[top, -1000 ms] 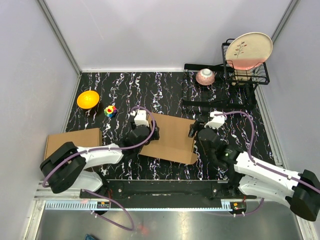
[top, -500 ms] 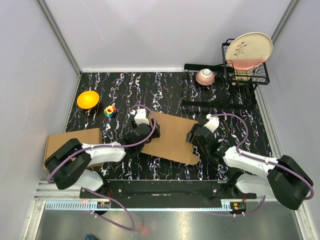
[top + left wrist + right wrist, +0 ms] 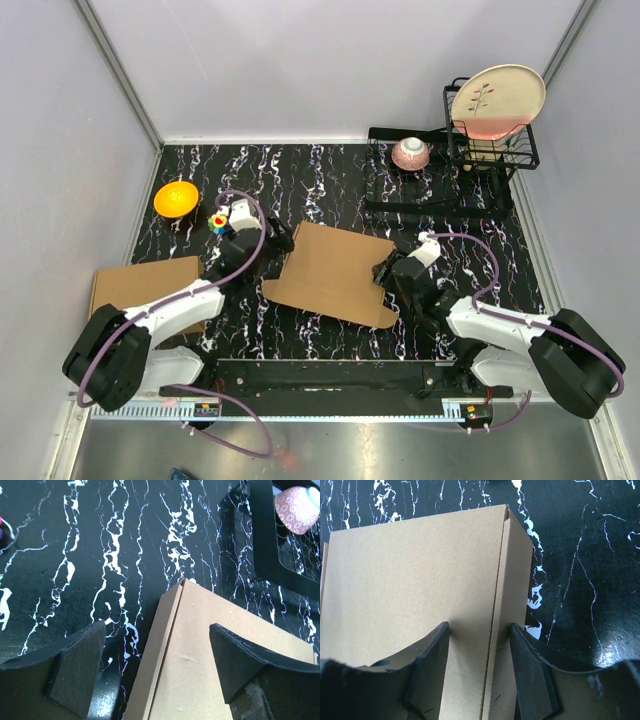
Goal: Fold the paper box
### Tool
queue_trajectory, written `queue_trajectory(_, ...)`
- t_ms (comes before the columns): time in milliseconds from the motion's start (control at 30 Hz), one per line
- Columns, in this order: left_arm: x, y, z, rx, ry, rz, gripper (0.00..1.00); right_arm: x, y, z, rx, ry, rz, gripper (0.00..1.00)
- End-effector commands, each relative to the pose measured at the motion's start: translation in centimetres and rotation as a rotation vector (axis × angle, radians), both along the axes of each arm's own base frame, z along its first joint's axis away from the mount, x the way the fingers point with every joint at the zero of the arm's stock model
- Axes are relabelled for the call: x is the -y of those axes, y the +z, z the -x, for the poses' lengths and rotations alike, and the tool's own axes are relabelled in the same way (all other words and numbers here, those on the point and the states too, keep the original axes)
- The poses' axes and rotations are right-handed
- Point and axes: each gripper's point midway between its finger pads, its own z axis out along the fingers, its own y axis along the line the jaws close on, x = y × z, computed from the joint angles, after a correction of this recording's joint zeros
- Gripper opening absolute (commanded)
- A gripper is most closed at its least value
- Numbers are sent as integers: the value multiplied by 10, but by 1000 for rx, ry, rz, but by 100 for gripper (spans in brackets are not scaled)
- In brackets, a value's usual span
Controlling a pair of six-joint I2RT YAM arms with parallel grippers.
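The paper box [image 3: 335, 272] lies flat and brown in the middle of the table. My left gripper [image 3: 272, 240] is open just off the box's far left corner. In the left wrist view the box [image 3: 200, 670] fills the lower right, with its corner edge between the wide-apart fingers of my left gripper [image 3: 157, 665]. My right gripper [image 3: 385, 272] is over the box's right edge. In the right wrist view my right gripper [image 3: 480, 665] is partly open, its fingers straddling the crease between the box's main panel [image 3: 410, 580] and a narrow side flap, gripping nothing.
A second plain carton [image 3: 145, 283] lies at the near left. An orange bowl [image 3: 175, 198] and a colourful toy [image 3: 221, 222] sit at the left. A pink bowl [image 3: 411, 153] sits on a black tray, and a plate [image 3: 497, 100] stands in a wire rack [image 3: 520, 155] at the back right.
My left gripper has pulled back to the left, off the box's left edge. The box still lies flat. My right gripper has stayed at the right edge.
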Motion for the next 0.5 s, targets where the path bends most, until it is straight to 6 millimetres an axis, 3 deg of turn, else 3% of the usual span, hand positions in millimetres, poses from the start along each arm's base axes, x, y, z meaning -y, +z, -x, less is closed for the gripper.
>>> queue_trajectory(0,19,1,-9,-62,-102,96,89,11,-37,23,-125,34,80,57)
queue_trajectory(33,25,-11,-9,-99,-130,96,89,11,-38,23,-127,37,88,56)
queue_trajectory(100,32,-15,-15,-99,-154,115,89,11,-39,21,-128,39,97,57)
queue_trajectory(133,39,-29,-15,-139,-183,115,89,10,-39,21,-129,45,106,56)
queue_trajectory(300,64,-39,-20,-151,-281,161,83,8,-43,20,-144,63,131,52)
queue_trajectory(400,65,-48,-19,-168,-284,158,70,8,-44,20,-148,72,138,46)
queue_trajectory(433,63,-51,-19,-174,-279,154,59,7,-44,20,-148,75,141,44)
queue_trajectory(467,61,-55,-17,-175,-275,152,53,6,-43,19,-146,77,138,42)
